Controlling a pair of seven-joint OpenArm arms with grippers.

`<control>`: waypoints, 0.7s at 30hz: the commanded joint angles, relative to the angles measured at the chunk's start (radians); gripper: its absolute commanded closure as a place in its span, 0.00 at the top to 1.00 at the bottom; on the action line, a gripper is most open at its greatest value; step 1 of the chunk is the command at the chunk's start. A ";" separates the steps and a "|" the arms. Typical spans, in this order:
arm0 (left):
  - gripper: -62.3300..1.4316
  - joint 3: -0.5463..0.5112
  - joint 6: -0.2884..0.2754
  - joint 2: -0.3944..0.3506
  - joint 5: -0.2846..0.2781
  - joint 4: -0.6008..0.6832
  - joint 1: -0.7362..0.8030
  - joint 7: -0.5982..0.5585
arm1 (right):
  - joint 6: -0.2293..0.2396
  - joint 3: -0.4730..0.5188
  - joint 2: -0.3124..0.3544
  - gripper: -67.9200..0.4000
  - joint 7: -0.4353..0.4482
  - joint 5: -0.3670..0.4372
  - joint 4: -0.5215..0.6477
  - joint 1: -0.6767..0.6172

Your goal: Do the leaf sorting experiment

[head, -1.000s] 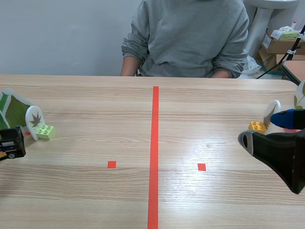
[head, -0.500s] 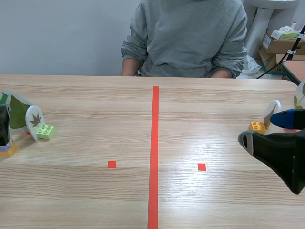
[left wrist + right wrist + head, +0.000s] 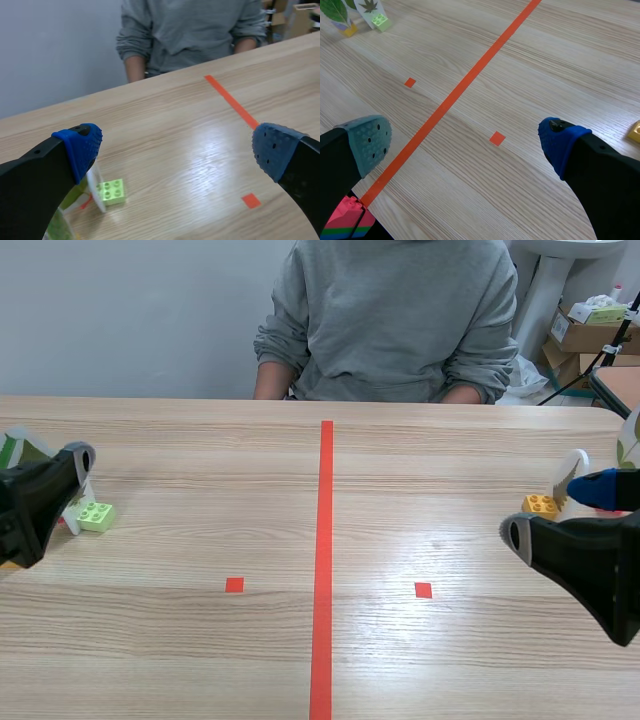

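Across wooden table (image 3: 180,440): red tape midline (image 3: 325,540) | grey wall (image 3: 120,310) behind, seemingly cardboard boxes (image 3: 580,335) | left fingers (image 3: 80,147), right fingers (image 3: 565,145) spread

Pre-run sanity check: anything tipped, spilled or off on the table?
Nothing stands out. The green brick and orange brick sit flat, and the left leaf card and right leaf card stand upright by them. The left gripper and right gripper are open, holding nothing.

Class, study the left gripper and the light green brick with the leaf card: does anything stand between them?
Nothing visible does. The left gripper is open. The light green brick with its white leaf card sits on the table just ahead of it, close beside one blue-padded finger, with no other thing between.
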 commanded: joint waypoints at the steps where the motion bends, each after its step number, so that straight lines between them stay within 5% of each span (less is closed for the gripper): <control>1: 1.00 -0.005 -0.024 -0.013 -0.029 0.004 0.021 -0.014 | 0.008 0.005 0.005 0.89 0.007 0.011 0.002 0.009; 12: 1.00 0.019 -0.175 -0.047 -0.040 0.100 0.167 -0.013 | 0.008 0.005 0.006 0.89 -0.001 0.011 0.002 0.009; 21: 1.00 0.105 -0.156 -0.074 0.051 0.183 0.192 0.048 | 0.008 0.005 0.006 0.89 -0.013 0.011 0.002 0.009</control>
